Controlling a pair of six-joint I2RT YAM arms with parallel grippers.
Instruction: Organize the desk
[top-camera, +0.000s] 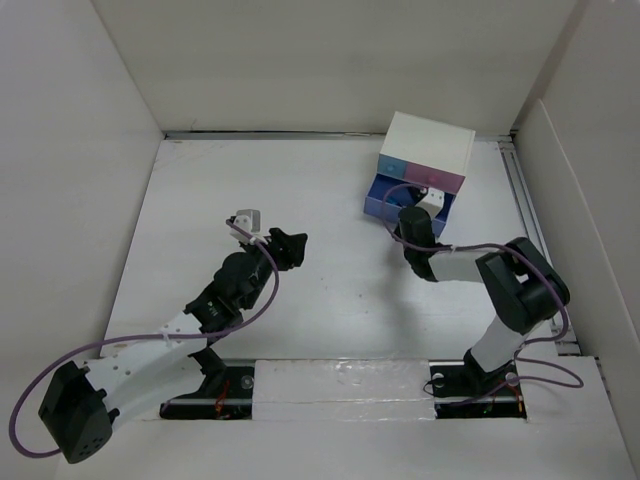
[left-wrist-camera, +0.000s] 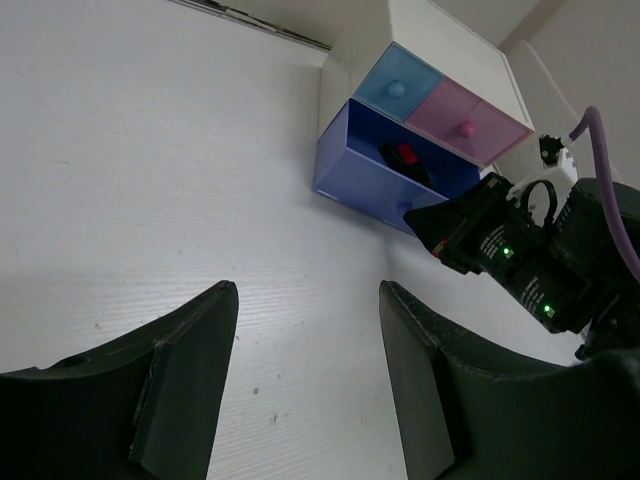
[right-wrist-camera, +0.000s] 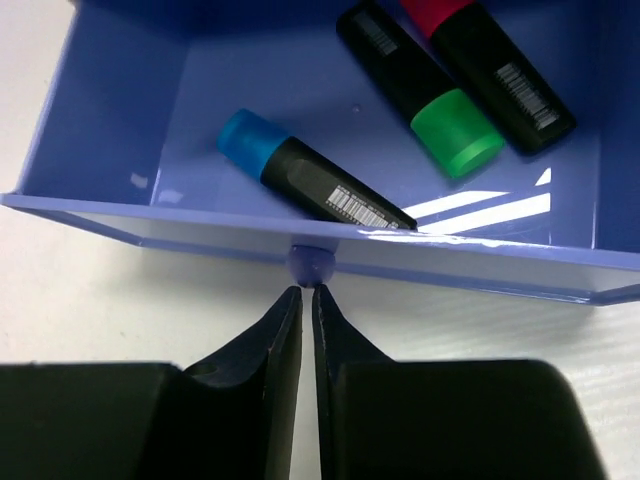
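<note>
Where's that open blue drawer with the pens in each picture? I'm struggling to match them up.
Top external: the open blue drawer is upper right, sticking out of the white box.
Left wrist: upper middle, below the pink drawer.
Right wrist: it fills the top, seen from its front.
Shared landmark: the red-capped marker inside it, visible in both wrist views only.

Top external: high above the near edge, looking down over the whole table (top-camera: 330, 200).
Left wrist: low, facing across the table toward the distant drawer box (left-wrist-camera: 430, 100).
Right wrist: close above the open drawer (right-wrist-camera: 100, 130).
All three share that drawer.
</note>
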